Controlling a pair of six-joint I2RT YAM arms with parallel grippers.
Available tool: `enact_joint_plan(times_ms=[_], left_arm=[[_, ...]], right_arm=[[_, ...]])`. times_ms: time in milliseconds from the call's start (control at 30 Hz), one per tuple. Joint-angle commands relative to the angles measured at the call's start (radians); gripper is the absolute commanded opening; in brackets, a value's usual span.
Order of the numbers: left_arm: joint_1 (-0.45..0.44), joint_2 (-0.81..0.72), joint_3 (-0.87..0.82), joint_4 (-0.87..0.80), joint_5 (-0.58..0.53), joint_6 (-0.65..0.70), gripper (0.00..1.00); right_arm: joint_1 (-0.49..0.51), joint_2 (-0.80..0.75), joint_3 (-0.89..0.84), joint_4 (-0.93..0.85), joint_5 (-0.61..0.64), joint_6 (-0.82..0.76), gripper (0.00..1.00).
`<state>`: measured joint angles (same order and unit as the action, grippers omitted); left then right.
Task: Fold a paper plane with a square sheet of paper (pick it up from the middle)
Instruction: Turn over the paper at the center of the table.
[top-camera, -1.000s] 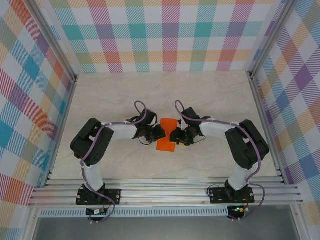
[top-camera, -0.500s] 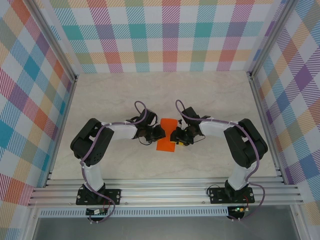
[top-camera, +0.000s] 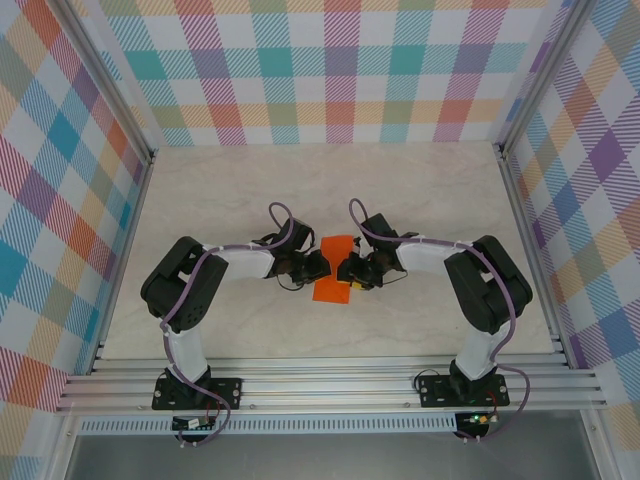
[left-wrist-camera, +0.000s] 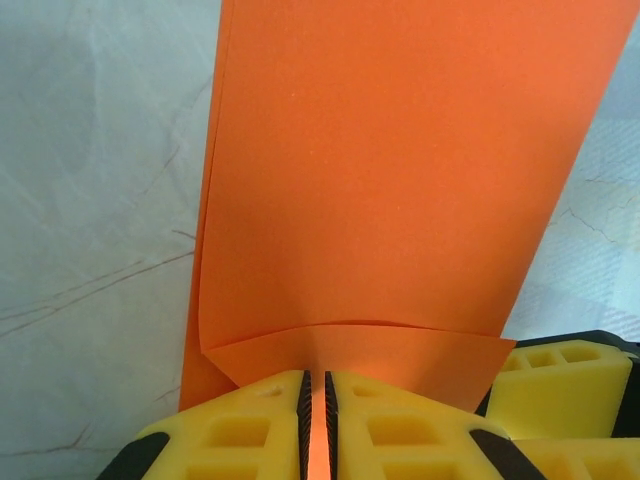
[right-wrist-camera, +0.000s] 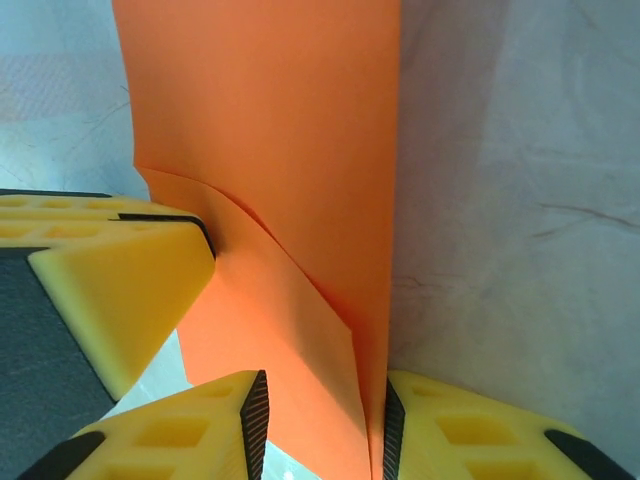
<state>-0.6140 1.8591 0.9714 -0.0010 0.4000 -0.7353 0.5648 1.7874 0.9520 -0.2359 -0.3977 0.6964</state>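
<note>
The square sheet of paper (top-camera: 333, 272) is bright orange, folded and creased, and sits at the table's centre between the two grippers. My left gripper (top-camera: 320, 266) is shut on its left edge; in the left wrist view the paper (left-wrist-camera: 400, 170) runs into the thin slit between the yellow fingers (left-wrist-camera: 240, 430) of that gripper (left-wrist-camera: 317, 425). My right gripper (top-camera: 349, 271) stands open around the opposite edge. There the folded paper (right-wrist-camera: 290, 150) lies against the right pad, with a gap to the left pad, between the fingers of the gripper (right-wrist-camera: 322, 430).
A pale marbled tabletop (top-camera: 420, 190) lies inside aluminium rails and checked walls. The right gripper's yellow finger (left-wrist-camera: 555, 385) shows beside the paper in the left wrist view. The left gripper's finger (right-wrist-camera: 120, 285) shows in the right wrist view.
The right gripper's jaws have narrowed around the paper's edge and it has crept slightly left. The left gripper keeps its hold unchanged.
</note>
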Motion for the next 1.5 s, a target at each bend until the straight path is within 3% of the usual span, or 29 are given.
enact_joint_plan(times_ms=[0, 233, 600, 833, 1033, 1267, 1467], left_arm=[[-0.010, 0.000, -0.012, -0.013, -0.004, 0.011, 0.15], [-0.010, -0.012, -0.011, -0.014, -0.012, 0.005, 0.15], [-0.010, -0.054, -0.024, 0.018, -0.008, -0.031, 0.15], [-0.010, -0.185, -0.079, 0.002, -0.126, -0.054, 0.16], [-0.009, -0.350, -0.150, -0.051, -0.287, -0.068, 0.18], [-0.003, -0.575, -0.258, -0.107, -0.470, -0.090, 0.24], [0.006, -0.722, -0.326, -0.173, -0.584, -0.119, 0.30]], right_arm=[[0.003, 0.008, 0.001, 0.035, -0.027, 0.009, 0.36], [-0.003, -0.015, -0.022, 0.048, -0.028, 0.001, 0.35], [-0.006, -0.070, -0.070, 0.055, -0.026, -0.025, 0.15], [-0.006, -0.163, -0.026, -0.087, 0.039, -0.095, 0.06], [-0.006, -0.281, 0.071, -0.406, 0.290, -0.198, 0.06], [0.025, -0.337, 0.259, -0.814, 0.750, -0.263, 0.07], [0.101, -0.233, 0.329, -0.905, 0.851, -0.237, 0.08]])
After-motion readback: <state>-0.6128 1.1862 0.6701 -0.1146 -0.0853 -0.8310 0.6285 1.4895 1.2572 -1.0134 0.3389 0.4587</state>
